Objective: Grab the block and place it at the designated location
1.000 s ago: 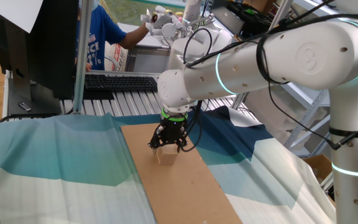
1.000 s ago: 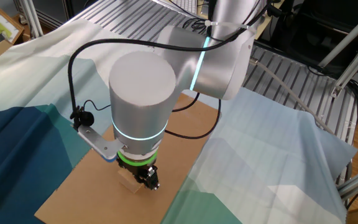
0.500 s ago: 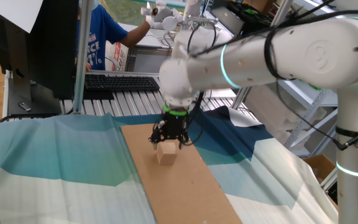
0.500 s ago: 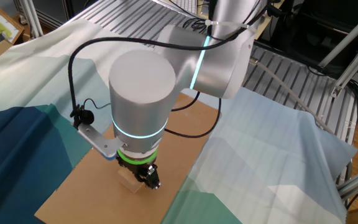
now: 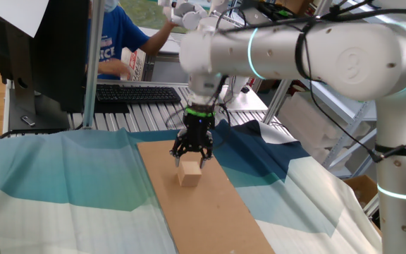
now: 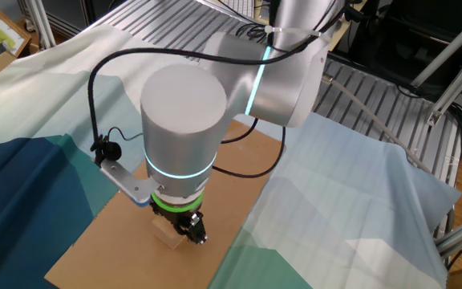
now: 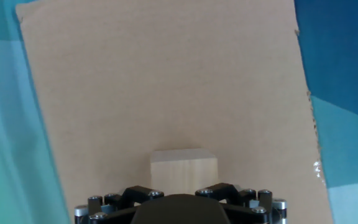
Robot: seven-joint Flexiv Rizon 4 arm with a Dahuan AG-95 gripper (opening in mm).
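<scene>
Change since earlier: we see the hand (image 5: 191,156) risen off the block (image 5: 189,173) in one fixed view; a second ago its fingers straddled the cube, and now they hang just above it. The arm's upper links have also swung up toward the top of the frame.

Hand: empty, as far as we can tell. Its fingers (image 5: 182,156) look slightly spread and clear of the block, but how wide they stand is not plain; in the hand view only the base of the hand (image 7: 179,204) shows at the bottom edge.

Block: sitting upright and flat on the cardboard (image 5: 224,212), centre of the frame in one fixed view. In the hand view the block (image 7: 184,171) lies low in the middle, just above the hand. In the other fixed view only a pale corner (image 6: 165,234) peeks out beside the hand, lower middle.

Designated location: we cannot find the dot in any view; it may lie under the block.

Table: covered by blue and teal cloth (image 5: 69,176) with the cardboard on top.

Progress: we judge the placing done and the block let go. What seems left is drawing the arm away.
</scene>
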